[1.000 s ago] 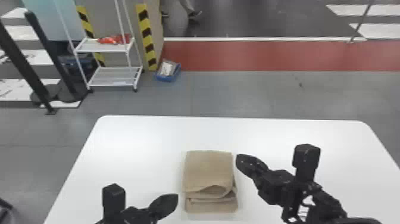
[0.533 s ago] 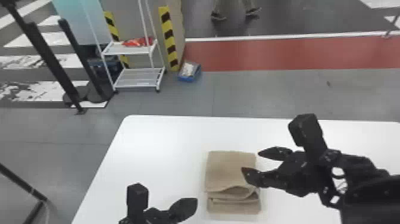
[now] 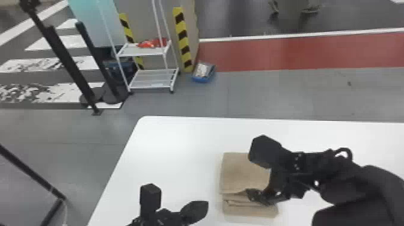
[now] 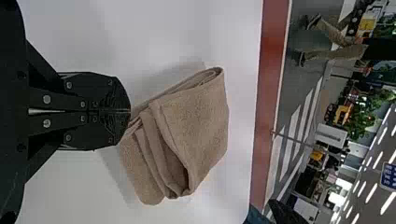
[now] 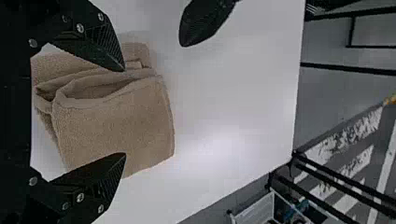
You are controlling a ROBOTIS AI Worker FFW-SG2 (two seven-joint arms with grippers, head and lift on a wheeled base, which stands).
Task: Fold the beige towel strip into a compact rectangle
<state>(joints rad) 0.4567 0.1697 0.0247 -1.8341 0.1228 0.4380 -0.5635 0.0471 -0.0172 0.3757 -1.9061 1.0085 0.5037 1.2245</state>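
Towel (image 3: pixel 237 171) apart from left gripper (image 3: pixel 205 205), table's far edge (image 3: pixel 195 119)

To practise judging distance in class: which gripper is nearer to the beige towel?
Left. The right gripper hangs open high over the towel's right part; the left gripper, shut, is lower, just off to its left.

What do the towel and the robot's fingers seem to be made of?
The towel looks like soft terry cotton, judging by its fuzzy, matt surface. The right gripper has black fingers, perhaps hard plastic, with a dull sheen and fine ridges.
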